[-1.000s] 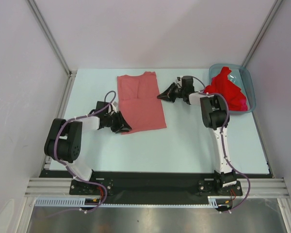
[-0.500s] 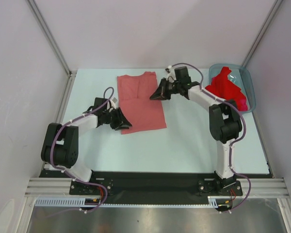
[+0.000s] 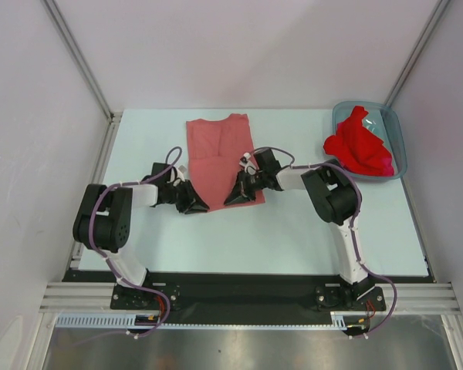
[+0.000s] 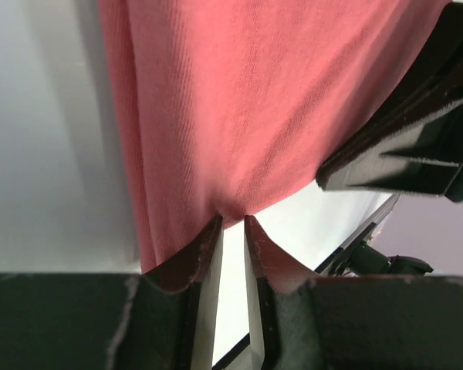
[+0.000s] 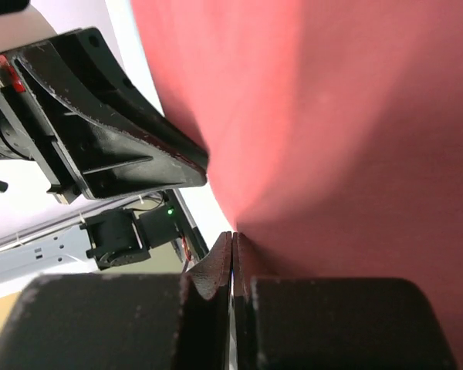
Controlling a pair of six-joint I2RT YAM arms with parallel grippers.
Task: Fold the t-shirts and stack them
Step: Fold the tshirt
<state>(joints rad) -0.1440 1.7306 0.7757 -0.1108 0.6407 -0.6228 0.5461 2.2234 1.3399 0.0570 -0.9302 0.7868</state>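
A salmon-pink t-shirt (image 3: pixel 224 154) lies folded lengthwise on the table, collar at the far end. My left gripper (image 3: pixel 197 205) is at its near left corner. In the left wrist view the hem (image 4: pixel 231 208) puckers between the narrow-set tips of that gripper (image 4: pixel 233 223). My right gripper (image 3: pixel 234 198) is at the near hem, its jaws pressed together (image 5: pixel 233 235) with the tips against the cloth (image 5: pixel 339 154); I see no cloth between them. Brighter red t-shirts (image 3: pixel 359 148) are heaped in the bin.
The translucent blue-grey bin (image 3: pixel 398 136) stands at the far right of the table. Each wrist view shows the other gripper close by, the right one (image 4: pixel 417 146) and the left one (image 5: pixel 100 131). Grey walls enclose the table (image 3: pixel 309 223).
The right arm swept from beside the shirt's upper right edge down to its near hem, jaws staying shut. The left gripper stayed at the near left corner and its jaws narrowed.
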